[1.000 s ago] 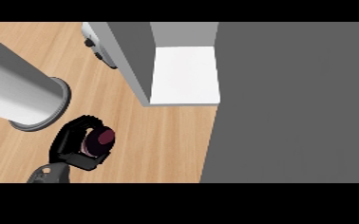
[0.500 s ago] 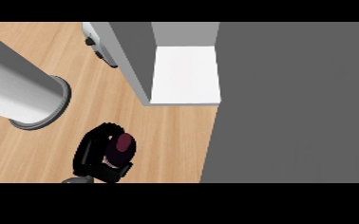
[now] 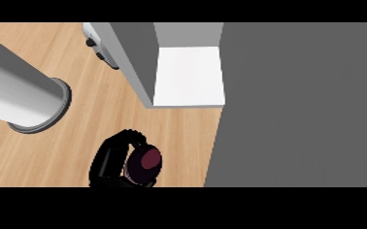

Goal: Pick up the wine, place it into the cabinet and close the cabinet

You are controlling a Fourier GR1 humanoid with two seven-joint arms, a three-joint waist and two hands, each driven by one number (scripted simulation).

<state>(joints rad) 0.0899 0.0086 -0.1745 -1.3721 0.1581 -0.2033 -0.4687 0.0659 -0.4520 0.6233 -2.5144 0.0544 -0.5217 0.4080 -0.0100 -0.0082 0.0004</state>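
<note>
The hand (image 3: 111, 162) has its fingers (image 3: 132, 137) curled around the wine (image 3: 145, 164), low over the table (image 3: 79, 126): the carry step. Next, I judge, it must travel up and right of the fingers into the open cabinet (image 3: 188, 77).

Worktop (image 3: 79, 126): pale wood grain, matt. Cabinet (image 3: 140, 53): smooth grey panels, white matt shelf inside. Wine (image 3: 145, 163): dark, slightly glossy. Hand (image 3: 108, 162): black, matt.

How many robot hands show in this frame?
1. A black robot hand sits at the lower left over the wooden counter, curled around the wine bottle. A grey cylinder stands at the left.
</note>
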